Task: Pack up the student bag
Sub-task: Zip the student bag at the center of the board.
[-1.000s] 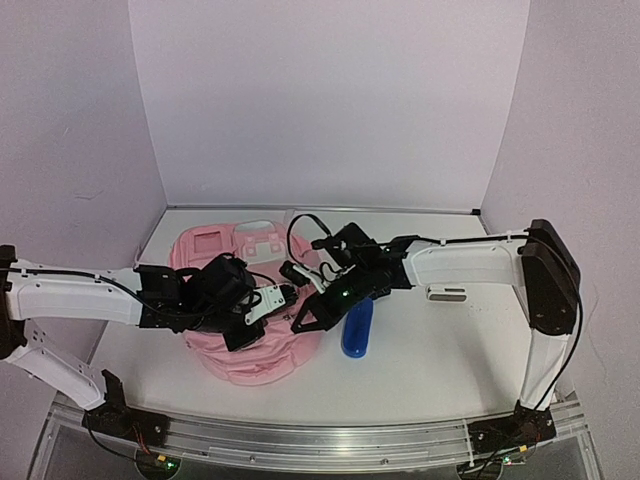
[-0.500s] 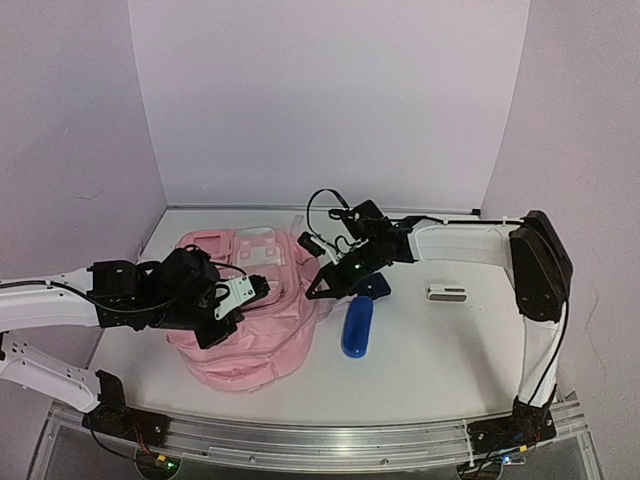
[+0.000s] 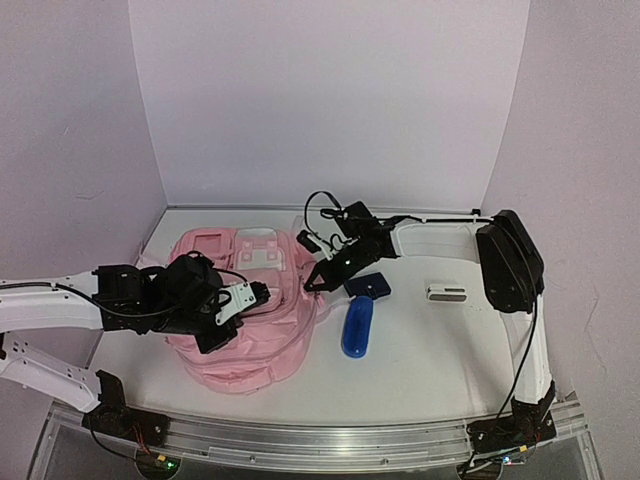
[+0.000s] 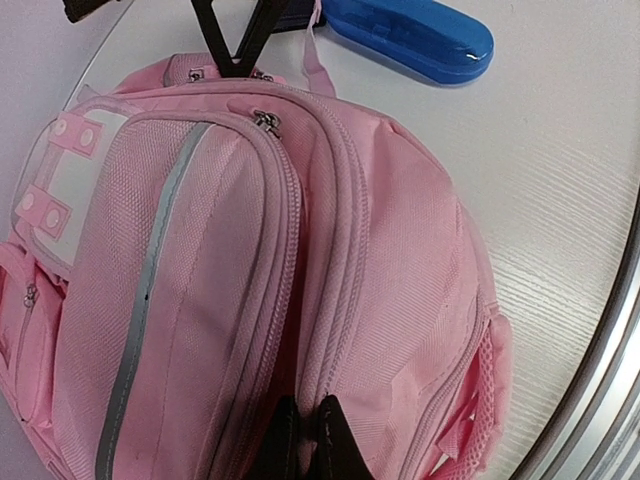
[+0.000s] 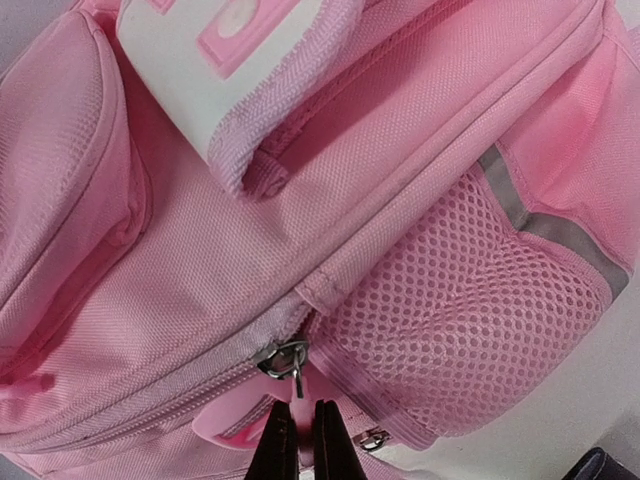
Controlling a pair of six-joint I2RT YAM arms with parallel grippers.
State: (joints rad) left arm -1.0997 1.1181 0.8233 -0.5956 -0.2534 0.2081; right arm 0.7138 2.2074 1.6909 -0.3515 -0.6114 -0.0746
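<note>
- The student bag (image 3: 250, 320) lies flat, front up, on the left half of the desk (image 3: 440, 350), w/ its white patches toward the back wall.
- L tool (image 3: 262, 293): jaws pressed together on a zip seam near the bag's middle (can't tell if cloth is nipped).
- R tool (image 3: 312, 284): jaws closed tight, tips at the bag's right edge, just below a metal zip pull (image 5: 285, 358) beside the mesh side pocket (image 5: 450, 300).
- Blue case (image 3: 357, 328) lies just right of the bag; a small dark blue item (image 3: 368, 287) sits behind it; a small white item (image 3: 446, 293) is further right, well apart.
</note>
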